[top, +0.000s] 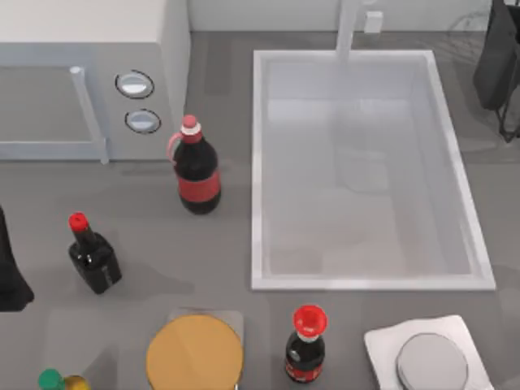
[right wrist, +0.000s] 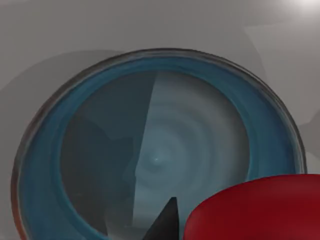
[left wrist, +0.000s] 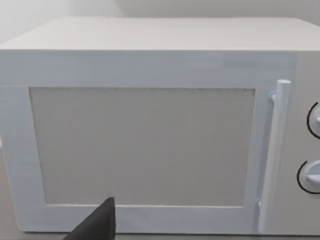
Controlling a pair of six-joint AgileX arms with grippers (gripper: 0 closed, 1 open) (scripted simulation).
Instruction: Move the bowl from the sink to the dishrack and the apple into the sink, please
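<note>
So the sink [top: 479,280] sits on the right half of the table, and from above I can't spot anything in the basin. The right arm [top: 500,65] is off at the far right edge, past the sink's back corner. Its wrist view looks straight down into the bowl [right wrist: 157,150], blue with a dark rim, sitting on a grey surface, and the apple [right wrist: 255,210] is up close to the lens, overlapping the bowl's edge. One dark fingertip [right wrist: 167,222] pokes in right beside the apple; can't tell if that gripper is clamped or not. The left arm [top: 10,272] is parked at the left edge, facing the microwave [left wrist: 150,125], and I can't tell its grip either.
</note>
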